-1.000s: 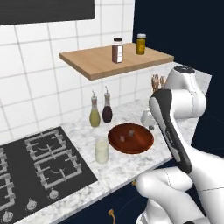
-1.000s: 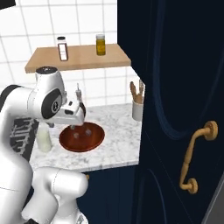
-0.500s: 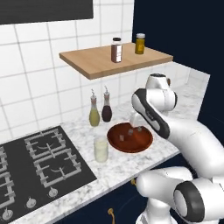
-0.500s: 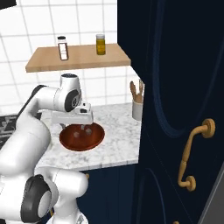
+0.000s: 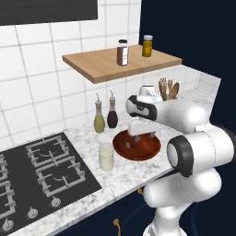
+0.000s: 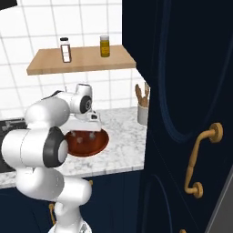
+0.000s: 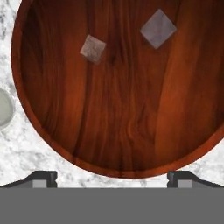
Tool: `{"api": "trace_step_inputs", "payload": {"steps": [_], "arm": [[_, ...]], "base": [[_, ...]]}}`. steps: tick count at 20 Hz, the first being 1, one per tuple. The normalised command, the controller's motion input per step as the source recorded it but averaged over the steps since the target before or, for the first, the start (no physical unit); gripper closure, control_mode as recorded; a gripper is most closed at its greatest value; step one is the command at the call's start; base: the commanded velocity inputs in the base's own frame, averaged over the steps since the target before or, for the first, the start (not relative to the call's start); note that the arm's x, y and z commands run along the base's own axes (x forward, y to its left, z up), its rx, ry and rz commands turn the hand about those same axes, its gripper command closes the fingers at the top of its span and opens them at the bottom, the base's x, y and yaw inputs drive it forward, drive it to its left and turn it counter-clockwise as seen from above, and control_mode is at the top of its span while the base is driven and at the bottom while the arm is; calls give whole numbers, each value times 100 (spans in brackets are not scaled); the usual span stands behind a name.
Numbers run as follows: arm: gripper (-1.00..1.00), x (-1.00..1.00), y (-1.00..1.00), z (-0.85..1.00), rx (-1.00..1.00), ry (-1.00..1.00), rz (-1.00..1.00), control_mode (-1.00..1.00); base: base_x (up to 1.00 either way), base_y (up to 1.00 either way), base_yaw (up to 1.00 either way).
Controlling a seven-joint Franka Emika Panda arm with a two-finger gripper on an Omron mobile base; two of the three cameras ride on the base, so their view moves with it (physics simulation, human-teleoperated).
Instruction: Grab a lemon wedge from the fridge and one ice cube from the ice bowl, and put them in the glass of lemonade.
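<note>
Swinging in from the right over the last sec., the arm now hangs its gripper (image 5: 142, 137) above the ice bowl (image 7: 61, 118) on the counter (image 5: 133, 171), jaws wide open, empty. Two ice cubes (image 7: 158, 28) lie inside; glass of lemonade (image 5: 106, 156) just beside. Pick-up prob. next.

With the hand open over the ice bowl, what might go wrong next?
Two ice cubes lie apart, toward the far side of the bowl; the hand sits over the near rim, so closing here may catch nothing. The lemonade glass stands close beside the bowl and might get knocked.
</note>
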Motion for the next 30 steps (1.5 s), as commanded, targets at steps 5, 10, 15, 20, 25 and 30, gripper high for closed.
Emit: {"api": "trace_step_inputs", "payload": {"steps": [5, 10, 15, 20, 25, 30], "arm": [[-100, 14, 1, -33, 0, 0, 1, -100], [-100, 0, 43, -20, 0, 0, 1, -100], [-100, 45, 30, -36, 2, 2, -4, -100], [-100, 33, 17, -27, 2, 2, -8, -100], [-100, 9, 0, -27, 0, 0, -2, -100], [-100, 11, 0, -35, 0, 1, -2, -100]], "base": [[0, 0, 0], [0, 0, 0], [0, 0, 0], [0, 0, 0], [0, 0, 0], [0, 0, 0]]}}
